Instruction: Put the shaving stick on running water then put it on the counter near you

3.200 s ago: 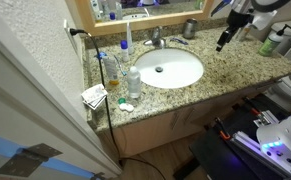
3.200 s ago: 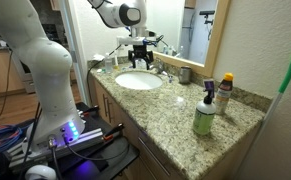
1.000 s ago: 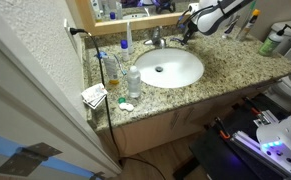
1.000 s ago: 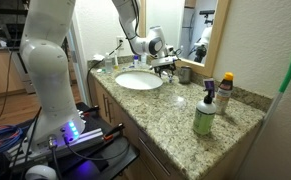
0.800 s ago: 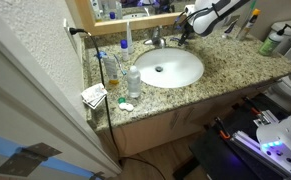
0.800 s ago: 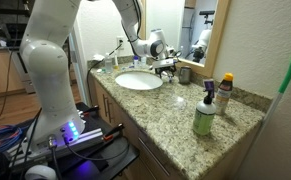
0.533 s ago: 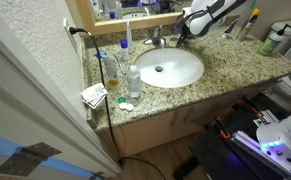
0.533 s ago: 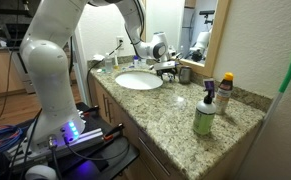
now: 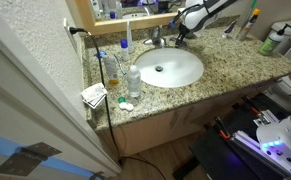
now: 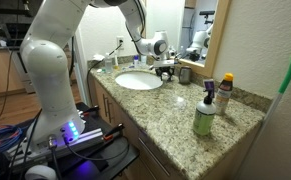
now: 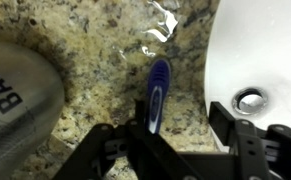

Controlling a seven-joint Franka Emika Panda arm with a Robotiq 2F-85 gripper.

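Hanging at the bottom edge of the wrist view, the tool [image 11: 173, 135] has its jaws spread. Just above, mid-frame, the blue shaving stick [image 11: 157, 92] lies on the speckled counter [image 11: 95, 40], beside the white basin [image 11: 260, 45] at right.

**Counter [image 9: 225, 65].** Speckled granite with a white basin [image 9: 170, 68] set into it. Through the wrist camera I see the razor [image 11: 157, 88] lying flat on the stone. Its near end sits between the spread fingers of my gripper [image 11: 173, 135]. The basin rim lies just beside the tool on one flank, and a grey lettered container [image 11: 15, 100] on the other. Across the basin from the tool stand a clear bottle [image 9: 133, 80] and an amber bottle [image 9: 112, 72]. A green bottle [image 10: 203, 118] stands well apart from it.
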